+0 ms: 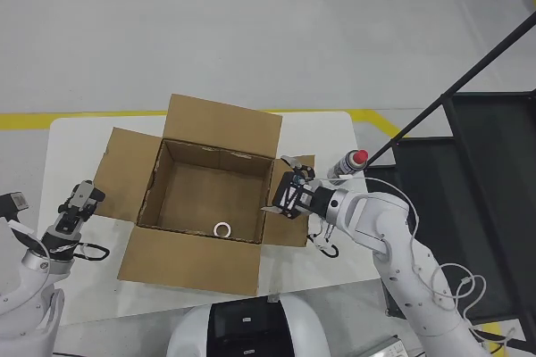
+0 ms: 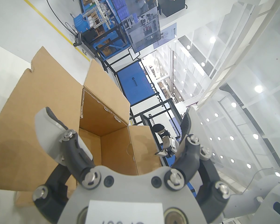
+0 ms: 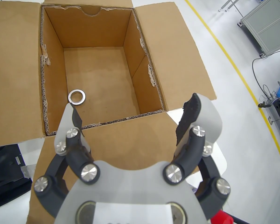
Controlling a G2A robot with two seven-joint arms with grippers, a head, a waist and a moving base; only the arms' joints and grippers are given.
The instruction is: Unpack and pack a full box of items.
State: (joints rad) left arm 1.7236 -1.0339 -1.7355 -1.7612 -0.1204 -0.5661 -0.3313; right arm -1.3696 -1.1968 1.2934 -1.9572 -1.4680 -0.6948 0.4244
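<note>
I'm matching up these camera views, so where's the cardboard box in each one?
Top view: cardboard box mid-table, flaps open.
Left wrist view: box just beyond the left gripper.
Right wrist view: box ahead of the right gripper.
Shared landmark: the yellow floor line.

Red-capped bottle (image 1: pixel 347 163) partly hidden behind right arm (image 1: pixel 380 223)

White arms (image 1: pixel 384 223) — grey end effectors (image 2: pixel 116 117) (image 3: pixel 131 104) w/ screws (image 3: pixel 90 172).

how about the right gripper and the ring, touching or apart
Apart. Top view: ring on the box floor, right gripper at the box's rim, clear gap between.
</note>
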